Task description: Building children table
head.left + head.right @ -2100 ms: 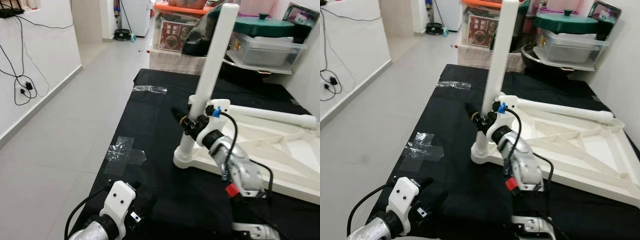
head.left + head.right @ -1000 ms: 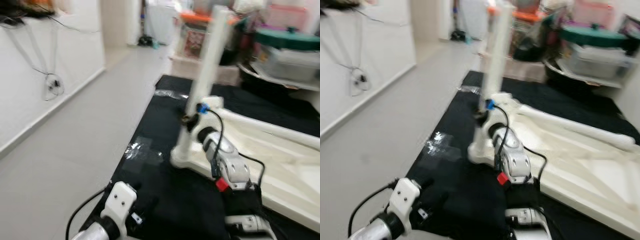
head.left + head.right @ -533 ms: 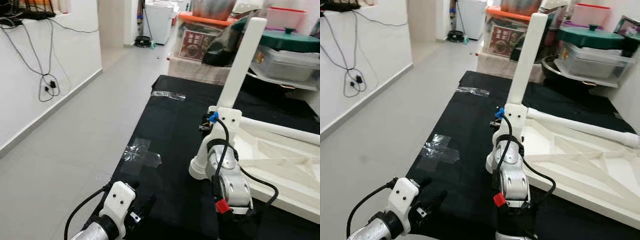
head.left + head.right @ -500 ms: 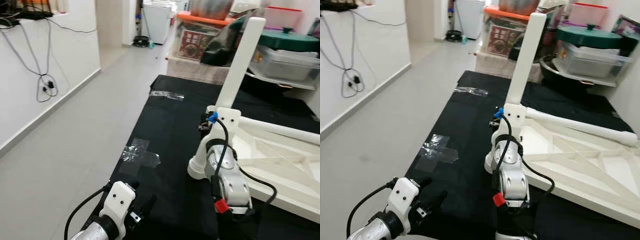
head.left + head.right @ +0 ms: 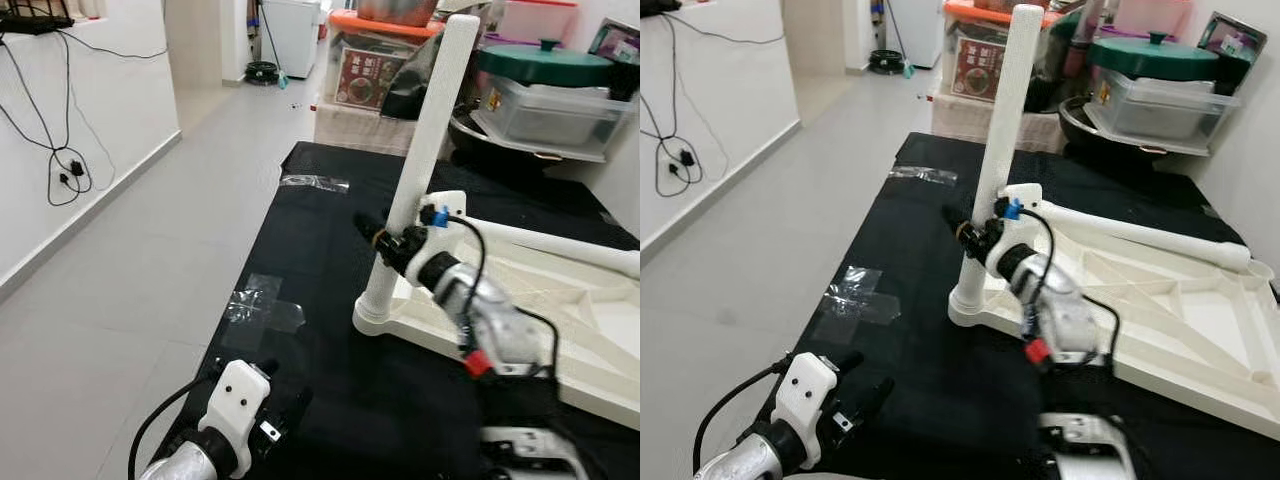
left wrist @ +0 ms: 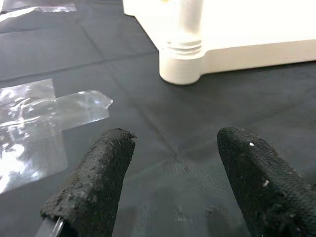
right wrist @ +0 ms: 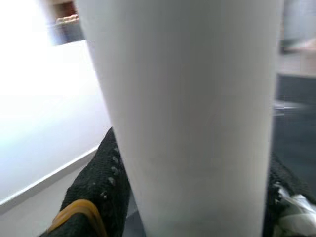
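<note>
Right hand (image 5: 383, 238) is clamped on the upright leg (image 5: 423, 158) at centre frame, its axis vertical over the corner socket (image 5: 379, 318); left hand (image 6: 170, 185), fingers apart, idles lower left.

White plastic tabletop (image 5: 1160, 310): upside down on black mat, ribbed underside up | upright white leg (image 5: 992, 150): seated in near corner socket, slightly tilted | second white leg (image 5: 1140, 236): lying flat along far edge of tabletop

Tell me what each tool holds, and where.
Right tool clamps the upright white table leg low on its shaft; left tool holds nothing.
</note>
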### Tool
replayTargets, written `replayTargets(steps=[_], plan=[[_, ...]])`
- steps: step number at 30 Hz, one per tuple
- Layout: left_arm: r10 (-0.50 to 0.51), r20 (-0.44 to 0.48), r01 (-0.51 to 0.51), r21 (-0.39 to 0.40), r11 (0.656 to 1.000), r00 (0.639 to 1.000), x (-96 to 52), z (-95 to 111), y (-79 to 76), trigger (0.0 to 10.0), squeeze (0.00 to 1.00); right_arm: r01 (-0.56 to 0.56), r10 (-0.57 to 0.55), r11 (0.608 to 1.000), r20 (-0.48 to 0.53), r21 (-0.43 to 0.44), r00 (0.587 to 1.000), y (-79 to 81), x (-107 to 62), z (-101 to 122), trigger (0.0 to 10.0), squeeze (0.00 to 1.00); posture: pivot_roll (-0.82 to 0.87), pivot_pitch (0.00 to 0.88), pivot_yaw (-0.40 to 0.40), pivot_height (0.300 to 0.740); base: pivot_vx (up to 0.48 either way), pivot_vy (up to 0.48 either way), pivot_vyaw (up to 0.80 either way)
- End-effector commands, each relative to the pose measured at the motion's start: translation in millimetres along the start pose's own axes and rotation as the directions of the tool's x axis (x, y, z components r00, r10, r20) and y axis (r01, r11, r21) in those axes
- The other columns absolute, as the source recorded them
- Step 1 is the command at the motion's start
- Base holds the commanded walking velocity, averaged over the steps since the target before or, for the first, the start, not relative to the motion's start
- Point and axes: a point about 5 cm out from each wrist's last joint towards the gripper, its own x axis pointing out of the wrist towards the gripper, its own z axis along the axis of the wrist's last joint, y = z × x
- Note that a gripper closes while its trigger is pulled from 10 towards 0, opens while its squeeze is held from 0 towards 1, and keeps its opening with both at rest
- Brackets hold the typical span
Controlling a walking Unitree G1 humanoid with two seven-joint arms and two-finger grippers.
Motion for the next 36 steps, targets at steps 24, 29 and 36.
replayTargets(steps=[24,29,36], plan=[[-0.004,-0.004,0.004,0.012,1.000,1.000,-2.7,-2.2,-1.1,10.0,0.00,-0.027,0.026,0.998,-0.018,-0.056,0.999,15.8,28.0,-21.6,0.0,0.00,0.14,0.009,-0.120,0.740,0.000,0.000,0.00],[-0.004,-0.004,0.004,0.008,1.000,1.000,-2.5,-2.6,-0.9,10.0,0.00,0.333,-0.333,0.941,0.018,-0.052,0.943,-1.5,18.8,-25.0,0.0,0.00,0.13,0.007,-0.121,0.740,0.000,0.000,0.00],[-0.001,0.000,0.001,0.015,1.000,1.000,-3.0,-2.5,-0.8,10.0,0.00,0.814,-0.811,0.580,0.066,-0.031,0.581,-12.5,-16.9,-27.1,0.0,0.00,0.13,0.000,-0.116,0.740,0.000,0.000,0.00]])
